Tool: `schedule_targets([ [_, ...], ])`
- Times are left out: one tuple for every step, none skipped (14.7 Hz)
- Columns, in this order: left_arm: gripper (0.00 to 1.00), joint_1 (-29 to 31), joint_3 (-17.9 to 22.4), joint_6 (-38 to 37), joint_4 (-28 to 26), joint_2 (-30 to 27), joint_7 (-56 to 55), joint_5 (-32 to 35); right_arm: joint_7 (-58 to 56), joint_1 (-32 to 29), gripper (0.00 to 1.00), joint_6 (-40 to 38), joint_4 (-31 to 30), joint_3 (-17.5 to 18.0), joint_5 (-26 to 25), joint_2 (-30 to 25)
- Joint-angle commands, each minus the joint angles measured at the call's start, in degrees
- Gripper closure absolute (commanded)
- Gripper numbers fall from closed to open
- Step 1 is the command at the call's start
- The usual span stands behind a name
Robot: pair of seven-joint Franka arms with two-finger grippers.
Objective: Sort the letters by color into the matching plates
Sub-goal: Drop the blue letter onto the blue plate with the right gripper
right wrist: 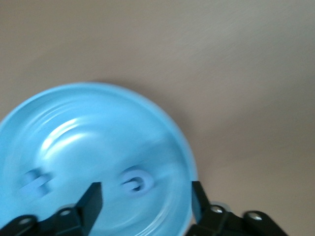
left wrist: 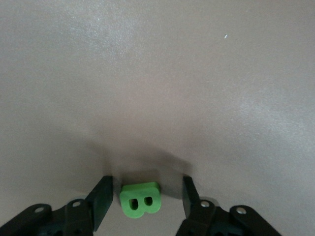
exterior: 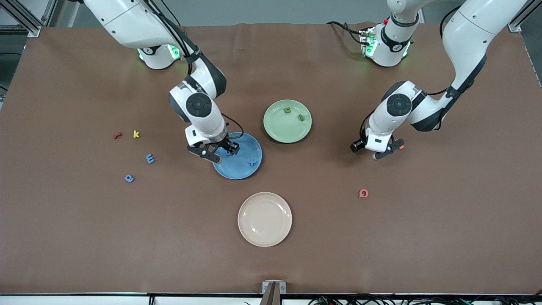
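Right end effector hangs just over the blue plate, fingers spread, and a blue letter lies free on the plate between them, so that looks like a drop-off. Another blue letter sits on the plate beside it. Left end effector is down on the tabletop with its fingers either side of a green B, gaps showing both sides, so not gripping yet. My guess: it's lining up a pick for the green plate, where two green letters already sit.
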Motion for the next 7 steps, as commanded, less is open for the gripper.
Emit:
schedule_targets([
  [0.36, 0.04, -0.06, 0.95, -0.38, 0.19, -1.72, 1.61, -11.06, -6.31, 0.0, -4.03, -0.49, 0.41, 0.08, -2.37],
  [0.4, 0.04, -0.06, 0.95, -0.38, 0.19, -1.9, 1.61, -15.89, -9.03, 0.0, -3.6, -2.85, 0.49, 0.08, -3.6],
  [0.46, 0.04, -0.15, 0.95, -0.38, 0.19, -1.9, 1.61, -20.46, -11.58, 0.0, -3.42, -4.35, 0.58, 0.08, -4.66],
  [0.53, 0.04, -0.06, 0.95, -0.38, 0.19, -1.81, 1.7, -24.34, -13.43, 0.0, -3.15, -5.67, 0.5, 0.08, -5.8],
  [0.59, 0.04, -0.06, 0.95, -0.38, 0.19, -1.81, 1.61, -28.64, -16.06, 0.0, -3.06, -6.99, 0.49, 0.08, -6.86],
  [0.66, 0.04, -0.15, 0.95, -0.38, 0.19, -1.81, 1.61, -33.29, -18.52, 0.0, -2.98, -7.53, 0.49, 0.08, -7.3],
  [0.72, 0.04, -0.15, 0.95, -0.38, 0.11, -1.81, 1.7, -37.6, -20.9, 0.0, -2.28, -8.32, 0.49, 0.08, -7.57],
])
